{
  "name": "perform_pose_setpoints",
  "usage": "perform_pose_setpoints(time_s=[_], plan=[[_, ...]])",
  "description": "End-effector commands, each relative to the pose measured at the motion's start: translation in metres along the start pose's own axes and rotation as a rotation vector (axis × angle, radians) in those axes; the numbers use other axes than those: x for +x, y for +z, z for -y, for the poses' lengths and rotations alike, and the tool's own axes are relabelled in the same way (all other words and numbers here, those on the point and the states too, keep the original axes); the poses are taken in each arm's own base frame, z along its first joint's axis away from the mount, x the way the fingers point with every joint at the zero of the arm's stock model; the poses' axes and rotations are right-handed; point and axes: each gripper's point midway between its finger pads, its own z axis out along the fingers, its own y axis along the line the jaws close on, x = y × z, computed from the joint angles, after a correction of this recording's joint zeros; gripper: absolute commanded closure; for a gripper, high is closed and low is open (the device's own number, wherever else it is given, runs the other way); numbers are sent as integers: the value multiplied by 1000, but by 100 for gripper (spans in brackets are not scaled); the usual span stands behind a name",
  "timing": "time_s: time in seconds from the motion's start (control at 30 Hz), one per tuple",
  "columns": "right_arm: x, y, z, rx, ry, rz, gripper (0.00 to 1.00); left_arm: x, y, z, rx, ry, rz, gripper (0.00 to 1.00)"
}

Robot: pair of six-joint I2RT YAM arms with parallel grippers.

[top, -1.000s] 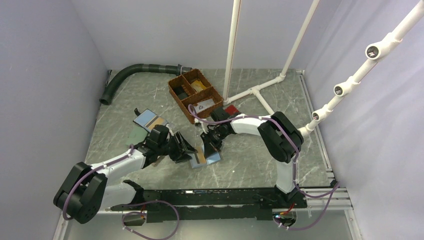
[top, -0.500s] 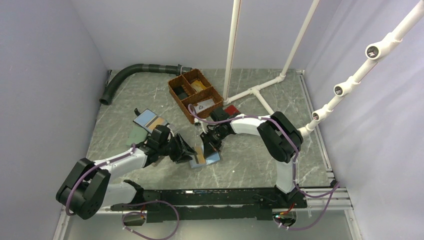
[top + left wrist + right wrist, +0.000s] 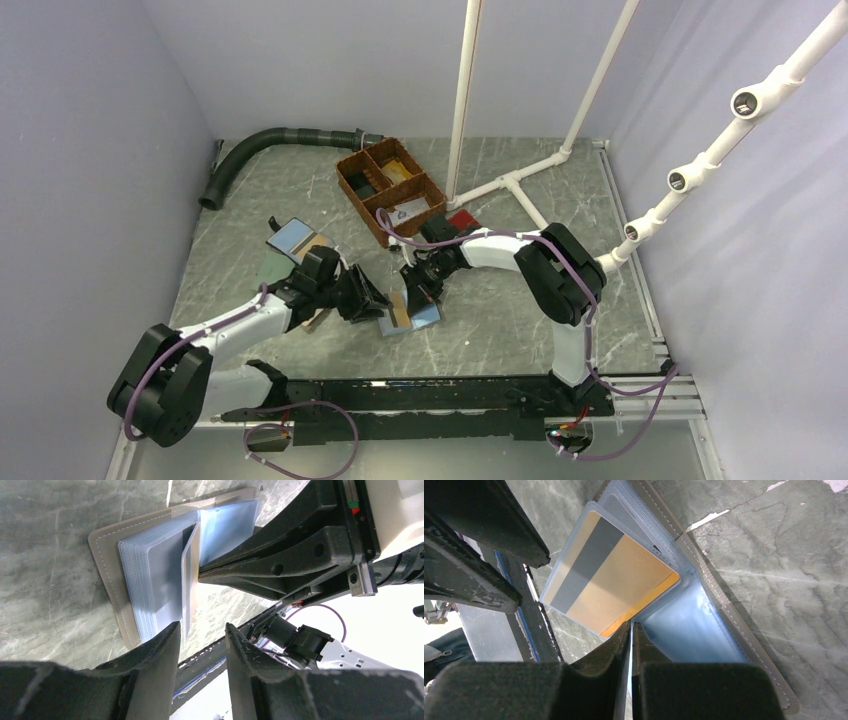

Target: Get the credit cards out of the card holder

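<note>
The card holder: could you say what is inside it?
The card holder holds stacked pale-blue sleeves. The raised sleeve, propped up by the right gripper, contains an orange card with a grey stripe. Contents of the stacked sleeves are covered.

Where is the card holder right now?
In the top view, the card holder lies open on the table near its middle, between the left hand and the right hand.

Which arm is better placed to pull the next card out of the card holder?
Left. The right tool is shut, its tips against a raised sleeve of the card holder, an orange card inside; the left tool is open, facing that sleeve's free edge.
</note>
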Motion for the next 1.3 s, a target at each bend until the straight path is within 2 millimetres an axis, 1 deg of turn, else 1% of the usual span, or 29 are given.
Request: perform_pose_setpoints(time_s=[0.0, 0.13, 0.3, 0.37, 0.53, 0.67, 0.73, 0.9, 1.03, 1.07, 1.27], plan=[[-10, 3, 1, 7, -23, 13, 92, -4, -7, 18, 33, 45, 13, 57], [-10, 2, 1, 7, -25, 16, 92, -5, -7, 23, 48, 52, 10, 59], [-11, 1, 1, 9, -28, 17, 92, -4, -4, 29, 72, 62, -5, 67], [-11, 1, 0, 9, -30, 19, 92, -3, -2, 30, 81, 64, -12, 68], [-12, 0, -2, -1, -33, 21, 92, 1, 5, 28, 73, 65, -45, 69], [-12, -1, -6, -18, -40, 24, 92, 2, 7, 25, 65, 65, -48, 73], [-13, -2, -6, -18, -44, 27, 92, 3, 7, 24, 64, 66, -48, 72], [-12, -1, -5, -11, -42, 24, 92, 3, 6, 23, 52, 73, -51, 62], [-13, -2, -5, -8, -44, 26, 92, 0, 1, 13, -32, 89, -37, 59], [-13, -2, -5, -7, -43, 26, 92, 0, 1, 11, -51, 94, -36, 58], [-13, -1, -5, -12, -40, 25, 92, 1, 6, 18, -30, 112, -48, 58]])
